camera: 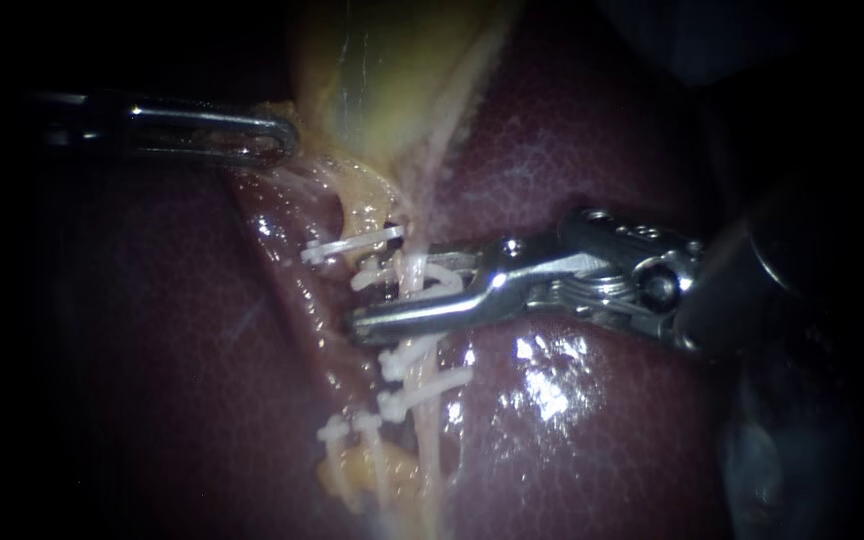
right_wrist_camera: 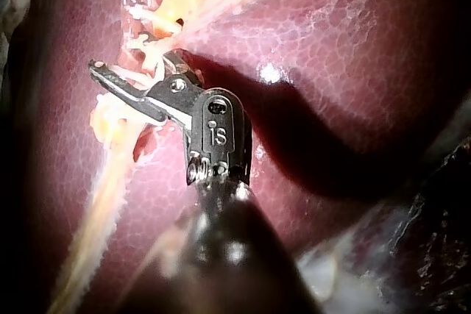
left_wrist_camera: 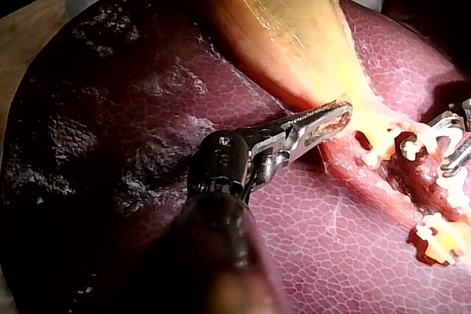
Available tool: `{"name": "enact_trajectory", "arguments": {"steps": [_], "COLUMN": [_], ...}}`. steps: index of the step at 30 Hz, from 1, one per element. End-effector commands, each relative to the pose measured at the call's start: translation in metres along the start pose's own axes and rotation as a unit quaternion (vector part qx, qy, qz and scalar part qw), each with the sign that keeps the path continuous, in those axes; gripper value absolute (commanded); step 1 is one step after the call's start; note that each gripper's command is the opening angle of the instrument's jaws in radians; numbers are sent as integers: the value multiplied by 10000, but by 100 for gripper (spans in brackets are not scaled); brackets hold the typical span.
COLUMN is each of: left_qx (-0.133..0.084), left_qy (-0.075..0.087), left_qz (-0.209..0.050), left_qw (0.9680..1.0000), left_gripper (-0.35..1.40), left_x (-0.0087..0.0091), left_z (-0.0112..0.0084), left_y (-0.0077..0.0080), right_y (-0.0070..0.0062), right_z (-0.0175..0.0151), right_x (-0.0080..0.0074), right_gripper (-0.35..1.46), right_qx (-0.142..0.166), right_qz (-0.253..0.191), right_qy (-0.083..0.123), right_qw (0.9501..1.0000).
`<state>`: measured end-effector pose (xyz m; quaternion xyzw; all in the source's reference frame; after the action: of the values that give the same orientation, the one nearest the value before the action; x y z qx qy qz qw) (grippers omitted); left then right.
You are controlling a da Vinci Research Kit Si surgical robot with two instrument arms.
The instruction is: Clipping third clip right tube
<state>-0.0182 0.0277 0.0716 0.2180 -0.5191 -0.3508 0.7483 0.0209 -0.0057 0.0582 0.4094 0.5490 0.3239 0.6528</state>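
Observation:
My right instrument comes in from the right with its jaws open. They straddle the pale right tube, and a white clip sits between them. Further white clips cross the tubes below the jaws, and one lies above. In the right wrist view the same jaws stand around pale strands. My left instrument is at the upper left, shut on the lower edge of the yellow gallbladder. In the left wrist view it grips the gallbladder's narrow end.
Dark red liver lies on both sides of the dissected groove. Yellow fat sits at the groove's lower end. In the left wrist view several clips lie ahead of the left jaws, with the right instrument's tip among them.

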Motion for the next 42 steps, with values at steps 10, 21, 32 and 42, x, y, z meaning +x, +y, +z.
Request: {"name": "enact_trajectory", "arguments": {"steps": [10,21,32,42], "left_qx": [7,7,7,7], "left_qy": [1,1,1,1], "left_qz": [4,9,11,11], "left_qw": [10000,10000,10000,10000], "left_gripper": [-35,-35,-35,-35], "left_x": [2,3,4,4], "left_z": [1,2,3,2], "left_y": [1,2,3,3], "right_y": [19,27,26,25], "right_z": [-6,-7,-9,-6], "right_x": [-1,-1,-2,-2], "right_gripper": [32,-17,-35,-35], "right_qx": [4,3,-35,-56], "right_qz": [-3,140,522,521], "right_qy": [-8,-9,-72,-111], "right_qw": [10000,9999,9986,9986]}}
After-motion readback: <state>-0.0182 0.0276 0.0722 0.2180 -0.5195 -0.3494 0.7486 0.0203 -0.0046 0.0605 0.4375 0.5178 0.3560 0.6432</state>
